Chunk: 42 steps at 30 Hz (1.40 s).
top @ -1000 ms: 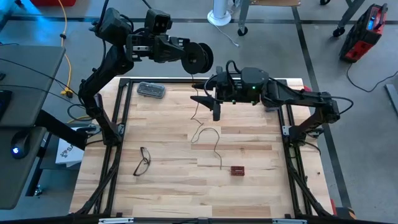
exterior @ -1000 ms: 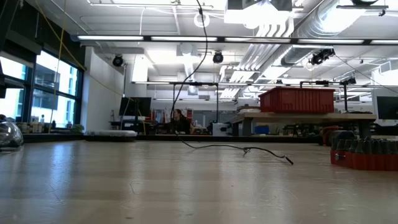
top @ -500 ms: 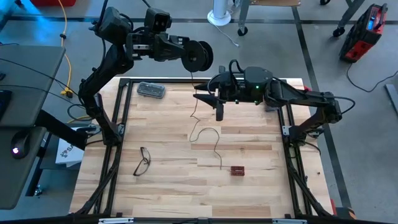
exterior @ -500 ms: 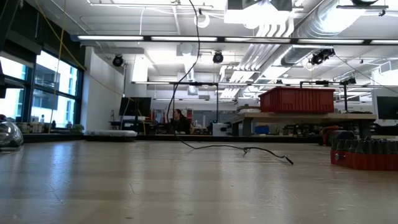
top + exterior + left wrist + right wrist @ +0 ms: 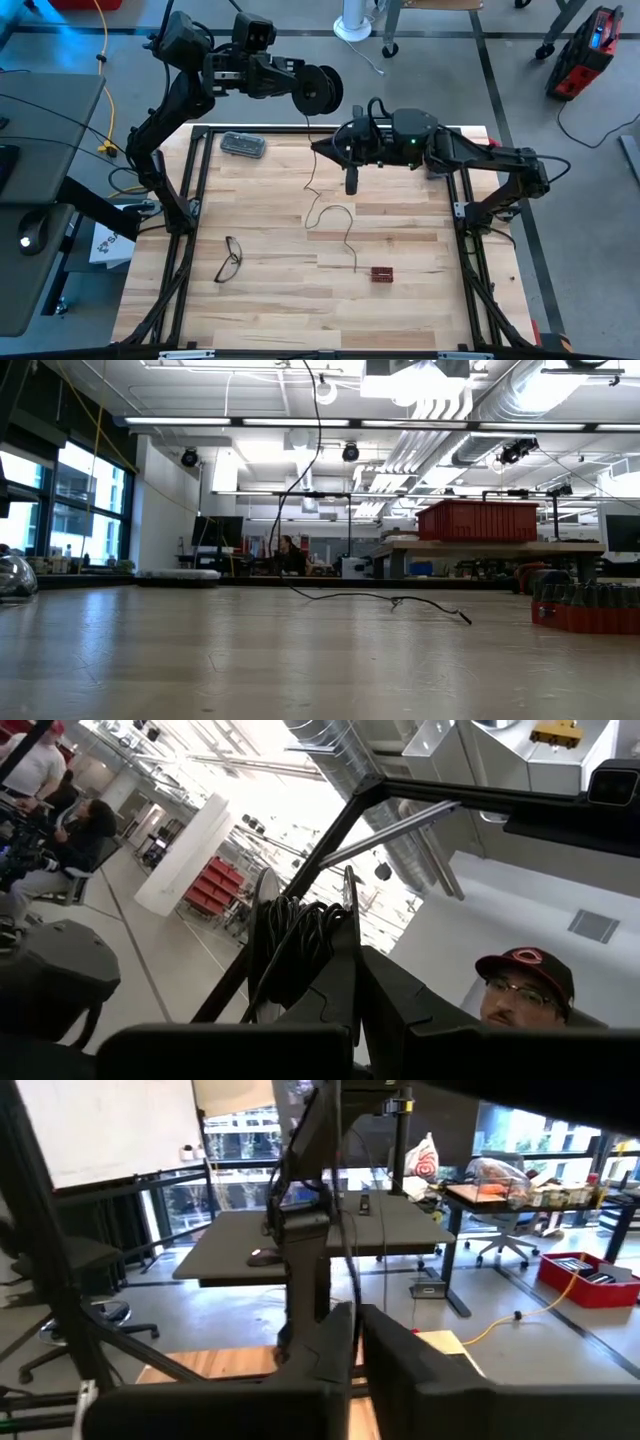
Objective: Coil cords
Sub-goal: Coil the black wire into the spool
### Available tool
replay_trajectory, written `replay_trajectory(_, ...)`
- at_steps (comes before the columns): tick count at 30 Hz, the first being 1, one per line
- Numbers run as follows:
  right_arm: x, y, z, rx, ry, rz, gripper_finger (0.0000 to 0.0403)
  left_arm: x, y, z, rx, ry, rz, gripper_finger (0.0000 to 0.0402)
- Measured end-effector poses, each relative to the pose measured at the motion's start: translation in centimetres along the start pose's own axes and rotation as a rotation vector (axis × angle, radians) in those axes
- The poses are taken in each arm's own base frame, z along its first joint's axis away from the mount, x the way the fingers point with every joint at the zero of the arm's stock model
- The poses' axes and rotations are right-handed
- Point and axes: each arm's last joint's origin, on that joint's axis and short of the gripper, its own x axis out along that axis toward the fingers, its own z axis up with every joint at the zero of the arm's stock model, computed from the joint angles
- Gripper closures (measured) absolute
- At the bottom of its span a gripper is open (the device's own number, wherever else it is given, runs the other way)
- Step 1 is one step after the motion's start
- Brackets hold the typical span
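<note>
**Reel up high, wire pinched lower down**

High view: my left gripper (image 5: 298, 88) is clamped on the reel (image 5: 318, 90), held off the far edge so the wire (image 5: 340, 222) hangs free. My right gripper (image 5: 330, 150) has its jaws together on the wire, I reckon to guide it.

Low view: the slack lies on the table (image 5: 300, 660).

Left wrist view: wound turns on the reel.

Pale shiny wooden table (image 5: 270, 300); glossy black reel (image 5: 316, 90).

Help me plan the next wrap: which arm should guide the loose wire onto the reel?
Right. The right gripper sits closed around the wire just below the reel, while the left gripper is shut on the reel, holding it up.
</note>
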Motion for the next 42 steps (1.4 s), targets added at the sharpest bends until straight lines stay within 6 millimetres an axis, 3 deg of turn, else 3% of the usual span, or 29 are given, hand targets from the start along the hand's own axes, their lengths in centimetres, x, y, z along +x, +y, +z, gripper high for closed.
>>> replay_trajectory(10,-0.5,2.9,-0.3,0.037,0.04,0.104,0.0402,-1.5,1.1,1.2,0.166,-0.065,0.108,0.0401)
replay_trajectory(17,-3.0,4.4,0.2,0.039,0.108,0.11,0.0402,-4.2,1.0,1.2,0.064,-0.013,0.313,0.0401)
replay_trajectory(23,-5.8,4.0,1.1,0.002,0.135,0.059,0.0402,-6.1,1.0,-0.8,-0.122,0.081,0.546,0.0401)
replay_trajectory(30,-8.2,2.8,2.4,-0.023,0.094,0.02,0.0403,-6.5,1.1,-3.2,-0.298,0.206,0.654,0.0401)
replay_trajectory(42,-8.8,2.3,2.7,-0.034,0.087,0.028,0.0403,-5.4,0.4,-1.7,-0.17,0.048,0.601,0.0401)
